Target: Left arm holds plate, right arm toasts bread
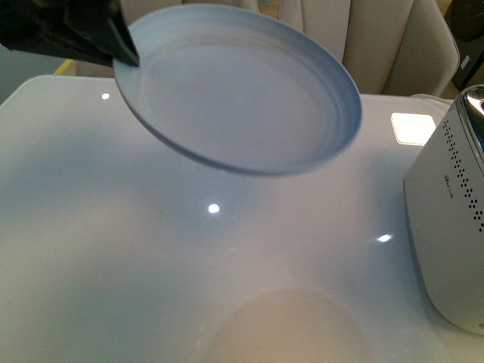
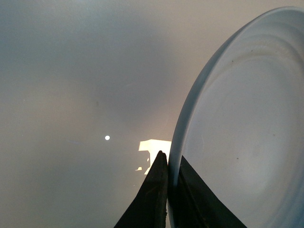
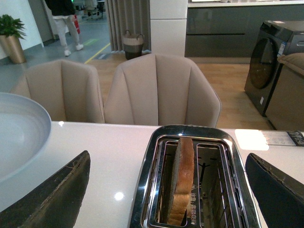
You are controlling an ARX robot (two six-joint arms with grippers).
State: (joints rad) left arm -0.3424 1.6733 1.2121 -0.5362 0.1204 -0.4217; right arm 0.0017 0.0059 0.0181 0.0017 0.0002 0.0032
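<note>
The pale bluish-white plate (image 1: 242, 91) hangs tilted above the white table, empty. My left gripper (image 1: 125, 53) is shut on its rim at the upper left; in the left wrist view the dark fingers (image 2: 156, 190) pinch the plate (image 2: 247, 123) edge-on. The bread (image 3: 183, 178), a brown-crusted slice, stands on edge in one slot of the toaster (image 3: 152, 175), its top rising above the slot. My right gripper (image 3: 171, 190) hovers over the toaster, open wide, one finger on each side of it and clear of the bread. The plate (image 3: 19, 128) shows at that view's edge.
The toaster's white perforated side (image 1: 450, 227) fills the right of the front view. The glossy white table (image 1: 151, 249) carries bright light reflections. Beige chairs (image 3: 161, 90) stand behind the table's far edge. A washing machine (image 3: 268, 61) stands in the background.
</note>
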